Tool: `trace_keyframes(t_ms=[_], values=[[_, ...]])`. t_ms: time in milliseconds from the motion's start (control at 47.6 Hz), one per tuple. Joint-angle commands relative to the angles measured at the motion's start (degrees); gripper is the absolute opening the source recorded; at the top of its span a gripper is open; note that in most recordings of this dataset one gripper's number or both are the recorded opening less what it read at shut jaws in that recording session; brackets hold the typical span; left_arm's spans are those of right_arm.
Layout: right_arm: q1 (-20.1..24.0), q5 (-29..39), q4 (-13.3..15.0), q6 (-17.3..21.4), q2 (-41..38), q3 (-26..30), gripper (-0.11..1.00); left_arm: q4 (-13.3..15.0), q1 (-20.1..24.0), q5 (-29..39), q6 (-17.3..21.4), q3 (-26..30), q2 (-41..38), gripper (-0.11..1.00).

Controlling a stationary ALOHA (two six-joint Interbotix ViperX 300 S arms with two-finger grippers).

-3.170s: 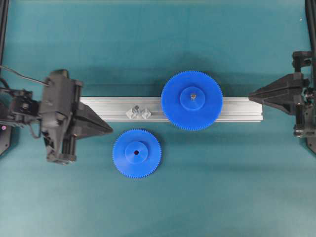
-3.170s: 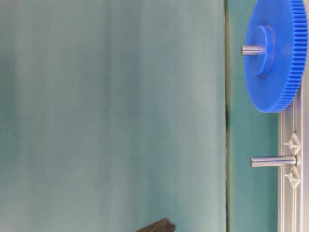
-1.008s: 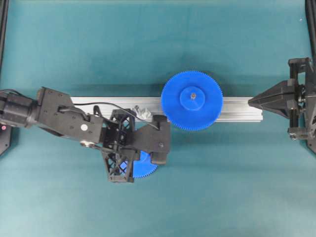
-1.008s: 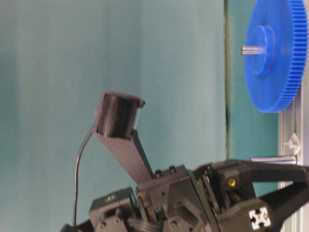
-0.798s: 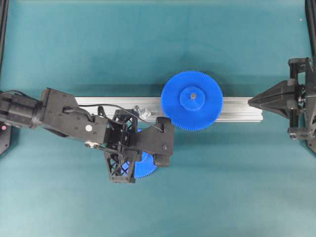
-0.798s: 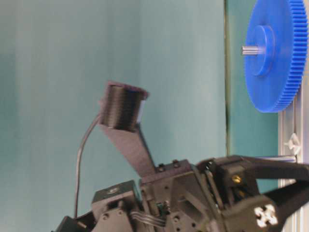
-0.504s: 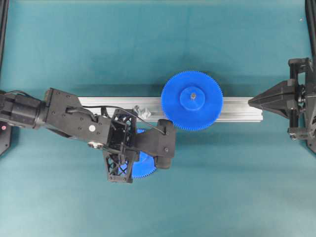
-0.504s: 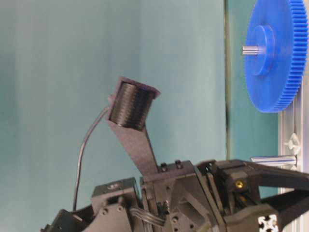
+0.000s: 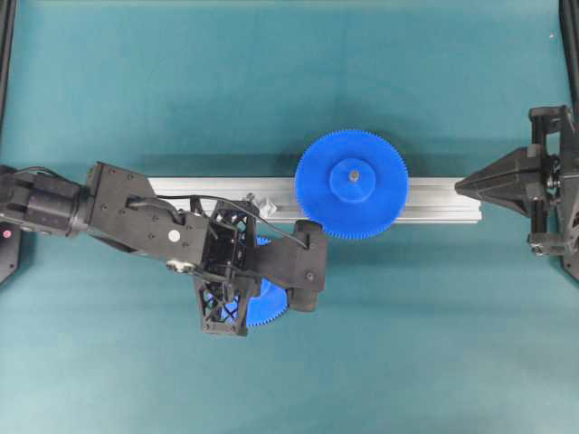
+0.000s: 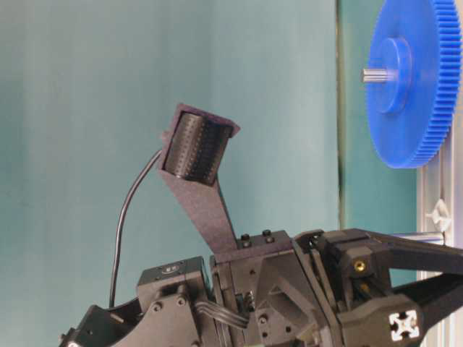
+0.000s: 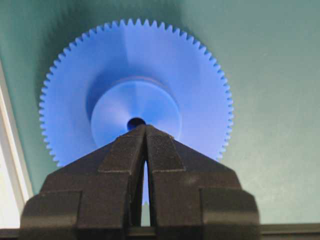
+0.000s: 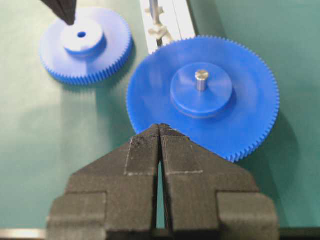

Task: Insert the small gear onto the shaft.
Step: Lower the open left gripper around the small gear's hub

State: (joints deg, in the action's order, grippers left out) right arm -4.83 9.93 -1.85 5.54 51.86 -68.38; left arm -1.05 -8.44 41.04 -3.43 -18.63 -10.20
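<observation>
The small gear [image 11: 165, 60] lies flat on the green mat in front of the rail. In the overhead view only its lower right edge [image 9: 270, 307] shows under my left arm. My left gripper [image 11: 145, 128] is shut and empty, pointing down at the gear's raised hub just beside the centre hole; I cannot tell whether it touches. The shaft [image 12: 155, 11] stands bare on the rail, and its silvery base [image 9: 263, 204] peeks out past the left wrist. My right gripper [image 9: 460, 184] is shut and empty at the rail's right end.
A larger blue gear [image 9: 380, 203] sits on its own pin on the aluminium rail [image 9: 434, 201], just right of the shaft. The left arm and its camera mount cover the area between the small gear and the shaft. Green mat lies all around.
Since earlier the left wrist has moved well down and across to just above the small gear, still shut. The gear has stayed put and the right arm has come down a little.
</observation>
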Motion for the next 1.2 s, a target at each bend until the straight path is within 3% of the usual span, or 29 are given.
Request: trace_keyframes(t_ms=[0,168,273,357,504,609,1175], values=[[-0.18,-0.53,0.09,0.44,-0.18,0.62,0.02,-0.18,-0.18,-1.85,0.18,-0.26,1.67,0.00],[-0.18,-0.53,0.09,0.53,-0.18,0.53,0.02,-0.18,-0.18,-2.90,0.00,-1.32,2.11,0.02],[-0.09,-0.62,0.09,0.53,-0.09,0.53,0.02,-0.18,-0.18,-3.08,0.00,-1.32,2.11,0.12],[-0.18,-0.53,0.09,0.53,-0.09,0.53,0.02,-0.18,-0.18,-3.34,-0.18,-1.32,1.93,0.31],[-0.18,-0.62,0.09,0.53,-0.09,0.53,0.02,-0.18,-0.26,-5.10,-0.62,-1.32,1.76,0.75],[-0.18,-0.53,0.09,0.53,0.00,0.53,0.02,-0.18,-0.18,-5.27,-0.44,-1.14,1.67,0.92],[-0.18,-0.53,0.09,0.62,0.18,0.35,0.02,-0.18,-0.18,-5.19,-0.35,-1.58,0.44,0.94]])
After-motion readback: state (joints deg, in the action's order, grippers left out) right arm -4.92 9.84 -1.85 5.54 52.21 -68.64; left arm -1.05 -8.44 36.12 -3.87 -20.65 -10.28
